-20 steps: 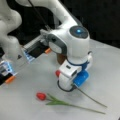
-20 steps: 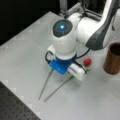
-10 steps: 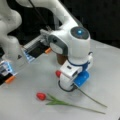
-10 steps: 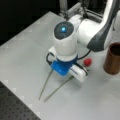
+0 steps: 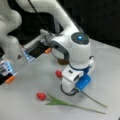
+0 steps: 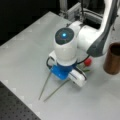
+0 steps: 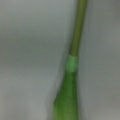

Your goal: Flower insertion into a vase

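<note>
While both red-headed, green-stemmed flowers (image 5: 41, 96) lie flat on the pale grey surface (image 6: 22, 47), the white arm's gripper (image 5: 71, 91) is low over one stem (image 7: 75, 50); whether its jaws are clenched I cannot tell. The plain brown cylindrical vase (image 6: 113, 58) stands apart, apparently empty, so no insertion is done.

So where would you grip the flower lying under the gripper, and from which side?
Probably the thin green stem above its leaf joint, approached from straight above. This flower lies flat on the table, so only its underside is blocked. The gripper hangs low over it.
</note>
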### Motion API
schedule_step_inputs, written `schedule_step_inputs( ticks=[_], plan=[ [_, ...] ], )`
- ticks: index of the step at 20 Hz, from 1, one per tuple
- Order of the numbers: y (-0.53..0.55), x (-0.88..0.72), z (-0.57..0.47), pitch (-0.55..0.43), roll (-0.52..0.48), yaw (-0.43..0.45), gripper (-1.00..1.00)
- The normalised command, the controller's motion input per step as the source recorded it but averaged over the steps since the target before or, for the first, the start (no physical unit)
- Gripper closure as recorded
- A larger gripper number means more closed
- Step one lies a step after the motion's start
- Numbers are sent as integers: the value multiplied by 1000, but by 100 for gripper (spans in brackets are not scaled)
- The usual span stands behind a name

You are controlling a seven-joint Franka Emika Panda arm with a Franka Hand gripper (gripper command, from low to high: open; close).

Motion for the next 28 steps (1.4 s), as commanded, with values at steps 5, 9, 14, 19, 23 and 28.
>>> schedule_step_inputs(
  ticks=[5,9,14,19,23,28],
  plan=[
    [45,94,-126,-82,-142,-6,-100],
    [-27,129,-123,-73,-168,26,-100],
    [1,148,-125,-56,-193,42,-100],
    [51,156,-108,-23,-221,39,-100],
    [64,136,-140,-8,-230,39,100],
    [80,118,-181,-28,-179,26,100]
  ],
)
